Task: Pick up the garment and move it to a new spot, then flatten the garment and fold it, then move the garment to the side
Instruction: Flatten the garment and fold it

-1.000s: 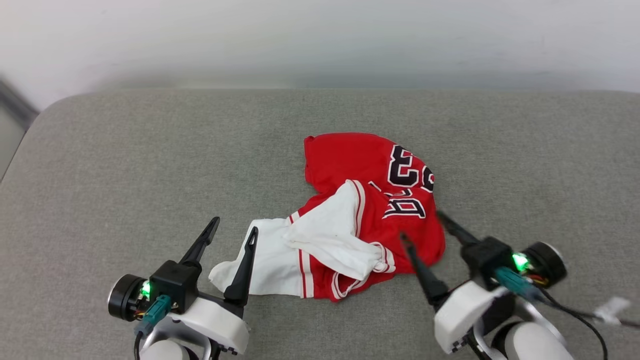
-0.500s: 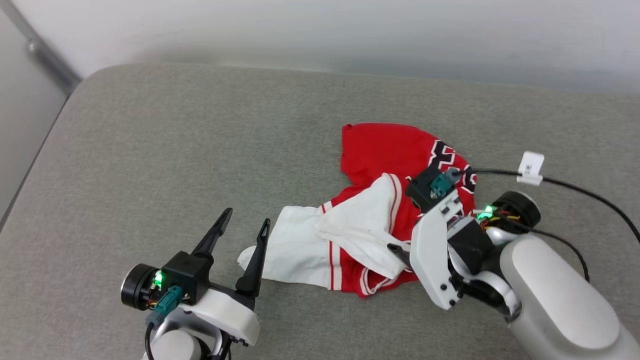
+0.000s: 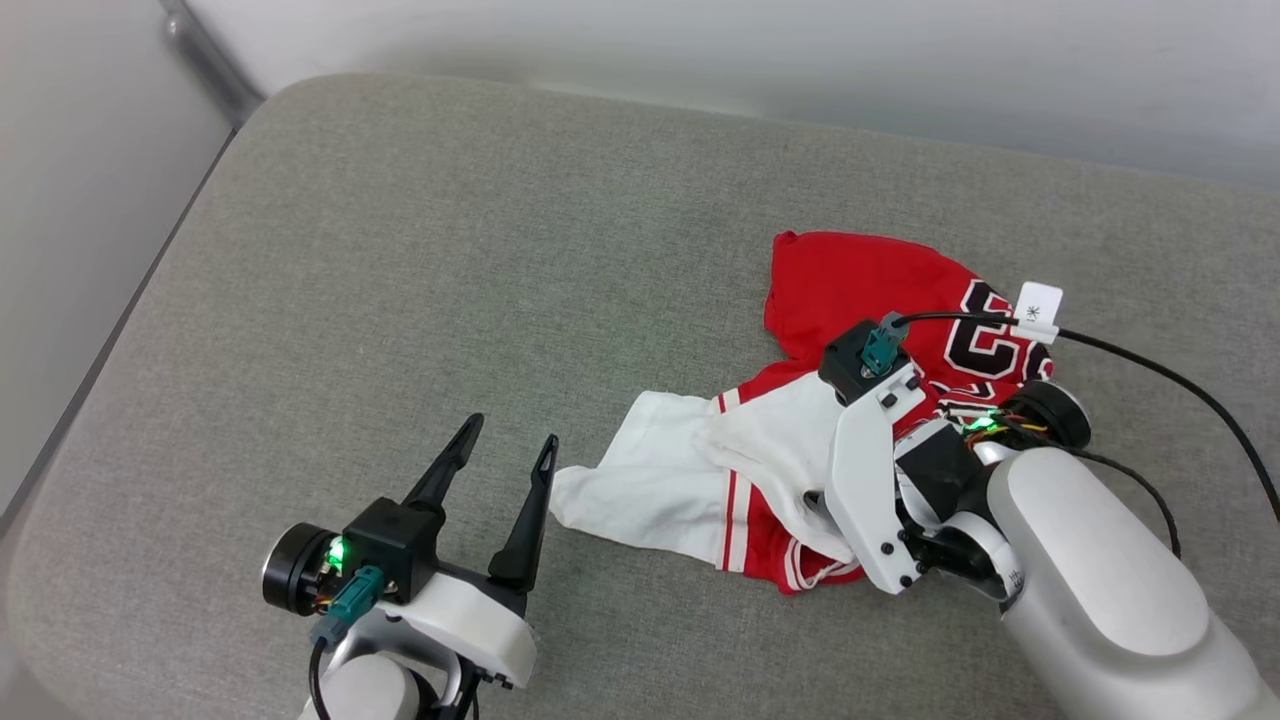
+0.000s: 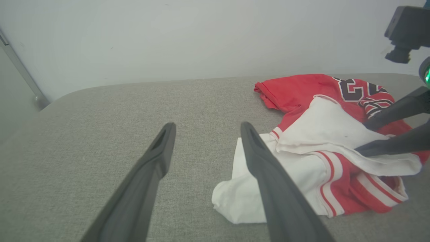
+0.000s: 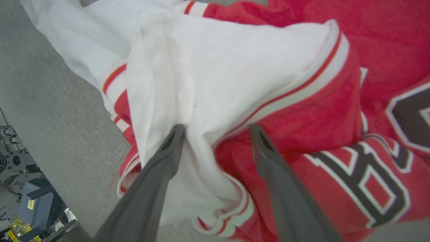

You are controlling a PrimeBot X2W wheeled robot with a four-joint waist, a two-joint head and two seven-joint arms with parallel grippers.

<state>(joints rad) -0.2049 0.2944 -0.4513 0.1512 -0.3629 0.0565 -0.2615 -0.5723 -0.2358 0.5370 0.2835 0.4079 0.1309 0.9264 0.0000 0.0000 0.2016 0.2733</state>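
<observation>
Light is soft, even and bright, probably from overhead, with no glare. Shadows are faint: a thin one rims the garment [image 3: 850,290] on the grey padded surface [image 3: 400,250]. In the head view the far wall [image 3: 700,50] is blurred. The left pincer [image 4: 207,126] softens toward the frame bottom in the left wrist view. The lower left corner of the right wrist view is dim.

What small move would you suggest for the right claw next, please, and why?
Probably close the right claw: its open jaws straddle a raised white fold of the garment, so shutting should pinch it for lifting.
</observation>
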